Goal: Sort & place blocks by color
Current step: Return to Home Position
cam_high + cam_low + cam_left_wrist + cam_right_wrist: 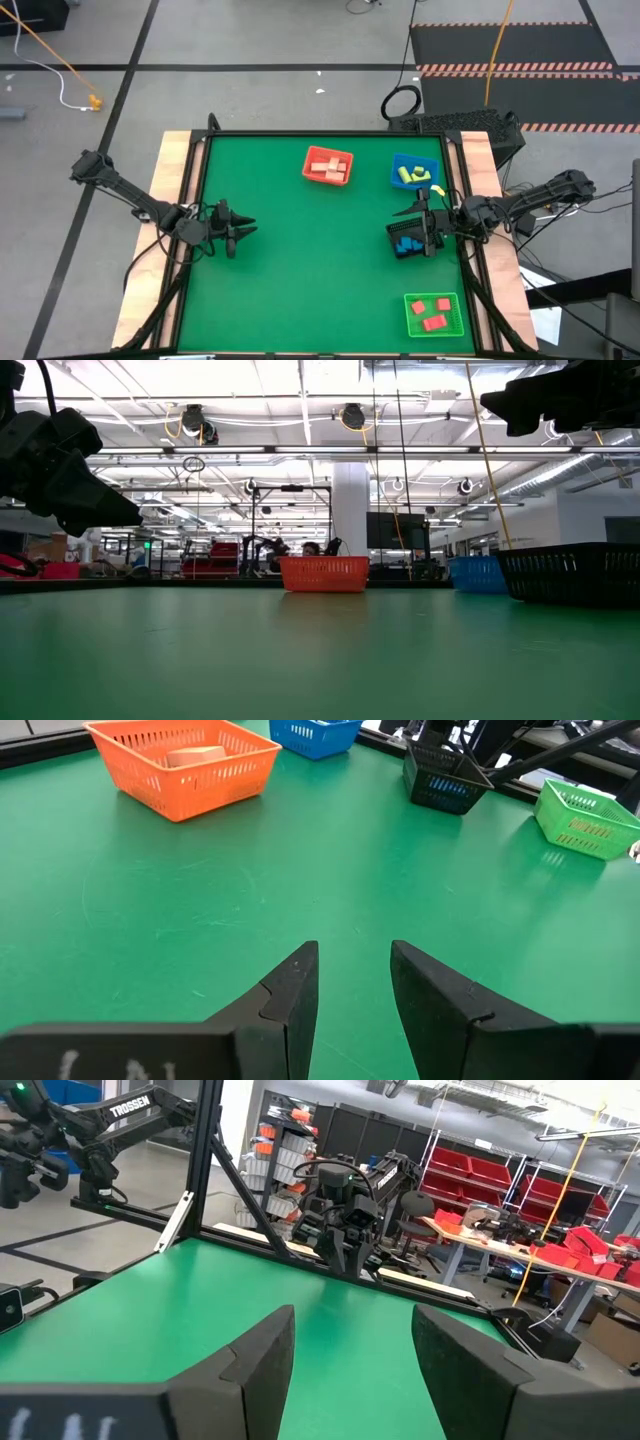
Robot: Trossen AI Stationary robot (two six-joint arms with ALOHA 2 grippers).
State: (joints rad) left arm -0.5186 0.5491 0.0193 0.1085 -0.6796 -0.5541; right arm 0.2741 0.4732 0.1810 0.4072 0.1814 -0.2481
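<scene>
Noted the left gripper (355,955) over bare bench (300,280), moderately spread, empty; the right gripper (355,1320) over the black tray (391,240), spread wider, empty. Found wood blocks (328,165) in the orange tray (306,165), yellow-green blocks (412,177) in the blue tray (395,172), blue blocks (405,244) in the black tray, red blocks (432,322) in the green tray (408,315).

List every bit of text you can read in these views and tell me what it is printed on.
"TROSSEN": white letters on a dark arm link beyond the table, in the right wrist view.
White lettering on the left arm, same view: too small to read.
White marks on the bodies of the left gripper and the right gripper: cut off by the frame, unreadable.
Nothing else is legible.
</scene>
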